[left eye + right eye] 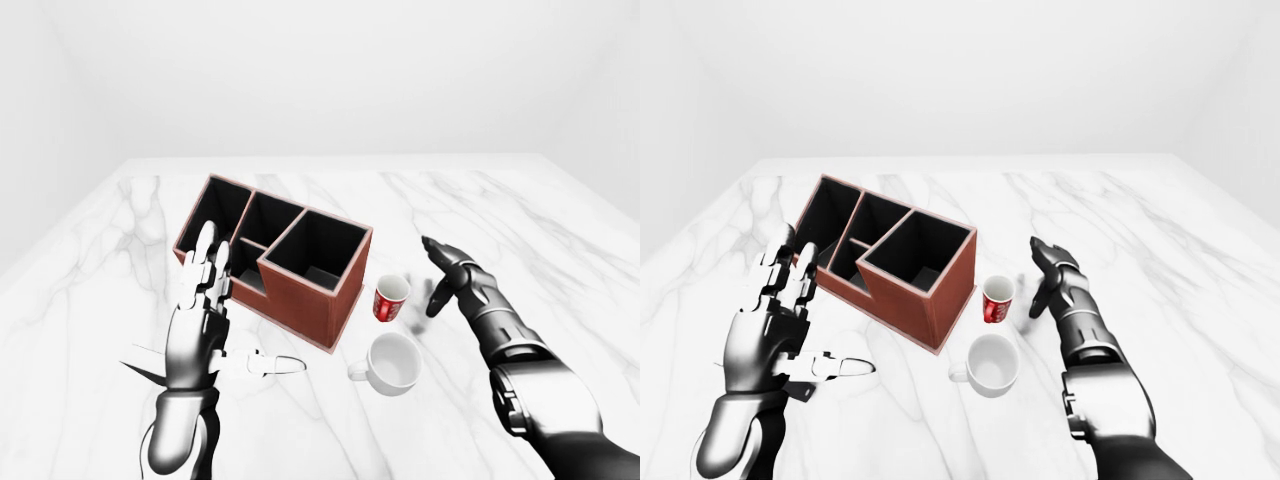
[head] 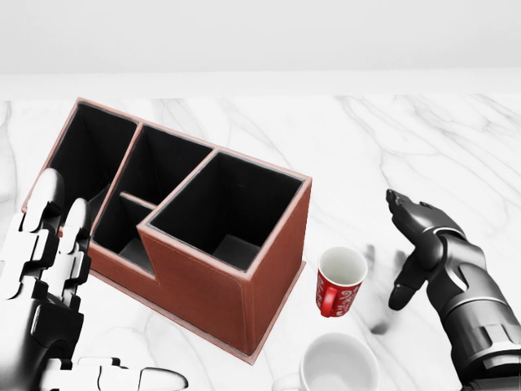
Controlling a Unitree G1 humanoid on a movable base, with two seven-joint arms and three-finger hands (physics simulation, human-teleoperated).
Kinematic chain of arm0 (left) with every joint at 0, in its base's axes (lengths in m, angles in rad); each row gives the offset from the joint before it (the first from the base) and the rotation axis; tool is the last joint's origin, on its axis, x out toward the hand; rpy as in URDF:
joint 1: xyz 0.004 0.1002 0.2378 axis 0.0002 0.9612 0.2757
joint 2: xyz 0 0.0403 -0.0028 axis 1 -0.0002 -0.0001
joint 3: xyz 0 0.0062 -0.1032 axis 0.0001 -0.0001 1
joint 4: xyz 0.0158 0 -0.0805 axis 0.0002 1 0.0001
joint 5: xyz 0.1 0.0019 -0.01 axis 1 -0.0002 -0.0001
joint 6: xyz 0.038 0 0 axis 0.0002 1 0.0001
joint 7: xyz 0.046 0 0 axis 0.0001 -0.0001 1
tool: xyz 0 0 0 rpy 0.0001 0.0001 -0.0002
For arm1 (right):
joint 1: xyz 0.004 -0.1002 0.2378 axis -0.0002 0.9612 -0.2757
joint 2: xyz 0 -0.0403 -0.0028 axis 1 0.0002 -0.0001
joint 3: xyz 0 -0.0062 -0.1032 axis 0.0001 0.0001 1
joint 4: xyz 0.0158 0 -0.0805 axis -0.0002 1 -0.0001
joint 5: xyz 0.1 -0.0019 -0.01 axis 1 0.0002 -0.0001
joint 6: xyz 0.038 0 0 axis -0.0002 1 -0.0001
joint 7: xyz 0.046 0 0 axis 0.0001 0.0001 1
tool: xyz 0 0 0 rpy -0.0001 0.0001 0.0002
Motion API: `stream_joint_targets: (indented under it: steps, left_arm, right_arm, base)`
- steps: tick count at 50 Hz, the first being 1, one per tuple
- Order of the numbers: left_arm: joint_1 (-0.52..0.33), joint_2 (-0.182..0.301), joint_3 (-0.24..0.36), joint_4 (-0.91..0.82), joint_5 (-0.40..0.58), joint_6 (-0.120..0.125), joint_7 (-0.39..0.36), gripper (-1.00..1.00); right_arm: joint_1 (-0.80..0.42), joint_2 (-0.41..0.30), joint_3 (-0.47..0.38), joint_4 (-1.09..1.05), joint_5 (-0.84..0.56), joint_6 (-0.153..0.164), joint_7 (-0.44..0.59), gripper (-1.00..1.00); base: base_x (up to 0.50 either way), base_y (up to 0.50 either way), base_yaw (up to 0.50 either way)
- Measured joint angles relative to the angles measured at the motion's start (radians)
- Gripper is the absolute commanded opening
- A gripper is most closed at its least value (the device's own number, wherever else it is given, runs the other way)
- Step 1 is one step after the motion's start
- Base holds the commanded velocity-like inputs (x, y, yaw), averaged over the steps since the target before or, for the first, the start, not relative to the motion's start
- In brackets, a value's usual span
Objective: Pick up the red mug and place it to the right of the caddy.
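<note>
The red mug (image 2: 339,282) stands upright on the marble table just right of the brown caddy (image 2: 181,215), handle toward the bottom of the head view. My right hand (image 2: 409,248) hovers open a short way to the mug's right, clear of it. Open and holding nothing, my left hand (image 2: 42,285) is raised at the caddy's left side, its fingers upright.
A white mug (image 2: 337,366) sits below the red one near the head view's bottom edge. The caddy has several open black compartments. The white marble table (image 2: 423,147) stretches off to the right and top.
</note>
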Motion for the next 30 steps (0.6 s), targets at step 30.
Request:
stream_joint_targets:
  steps: [30]
  left_arm:
    - [0.013,0.002,-0.011,-0.010,0.005,0.000,0.005,1.00]
  right_arm:
    - [0.415,-0.016,-0.229,-1.282,0.108,0.000,0.526,1.00]
  base:
    - [0.00,0.00,0.00]
